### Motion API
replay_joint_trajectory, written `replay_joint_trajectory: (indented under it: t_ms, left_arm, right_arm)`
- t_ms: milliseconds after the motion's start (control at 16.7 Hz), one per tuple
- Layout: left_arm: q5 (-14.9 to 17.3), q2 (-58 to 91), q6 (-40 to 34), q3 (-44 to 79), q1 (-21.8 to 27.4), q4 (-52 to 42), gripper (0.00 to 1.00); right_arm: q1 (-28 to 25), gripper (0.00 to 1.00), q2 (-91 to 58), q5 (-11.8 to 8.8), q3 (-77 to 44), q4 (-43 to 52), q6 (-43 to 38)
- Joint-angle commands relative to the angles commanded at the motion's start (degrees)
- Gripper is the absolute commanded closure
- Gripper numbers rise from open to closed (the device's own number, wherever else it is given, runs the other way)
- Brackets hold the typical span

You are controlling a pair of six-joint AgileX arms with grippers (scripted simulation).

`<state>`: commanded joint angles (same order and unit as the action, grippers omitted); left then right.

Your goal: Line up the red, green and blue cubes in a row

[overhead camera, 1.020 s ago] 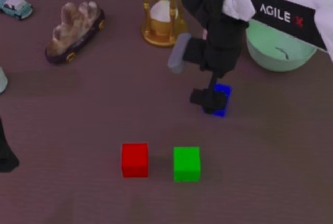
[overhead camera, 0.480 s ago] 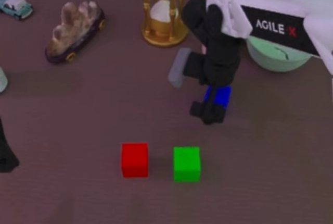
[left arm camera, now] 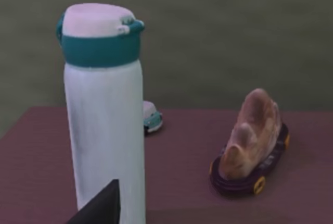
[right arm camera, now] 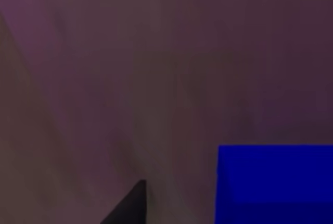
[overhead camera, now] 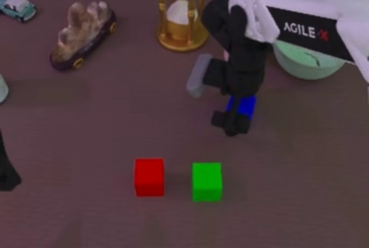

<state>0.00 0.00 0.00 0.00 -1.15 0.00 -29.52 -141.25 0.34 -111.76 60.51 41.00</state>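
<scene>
Since the earlier frame, the right gripper (overhead camera: pixel 235 122) had stayed by the blue cube (overhead camera: pixel 243 105), still ungripped mid-table; next, placing it beside the green cube (overhead camera: pixel 207 181) and red cube (overhead camera: pixel 149 176) near the table's front edge.

Open table (overhead camera: pixel 300 202) lies right of the green cube (overhead camera: pixel 207 181) and left of the red cube (overhead camera: pixel 149 176) — a narrow gap parts them — while the hourglass (overhead camera: pixel 180 11), bowl (overhead camera: pixel 308 57) and bread toy (overhead camera: pixel 83 33) crowd the far edge.
</scene>
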Motion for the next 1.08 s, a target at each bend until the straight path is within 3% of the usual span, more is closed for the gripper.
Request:
replay_joint_trajectory:
  t_ms: [300, 780, 1080]
  left_arm:
    - [0.0, 0.0, 0.0, 0.0, 0.0, 0.0, 0.0]
    - [0.0, 0.0, 0.0, 0.0, 0.0, 0.0, 0.0]
    - [0.0, 0.0, 0.0, 0.0, 0.0, 0.0, 0.0]
  right_arm:
    - [0.0, 0.98, 0.0, 0.0, 0.0, 0.0, 0.0]
    - [0.0, 1.0, 0.0, 0.0, 0.0, 0.0, 0.0]
    - [-0.5, 1.0, 2.3, -0.7, -3.9, 5.2, -0.5]
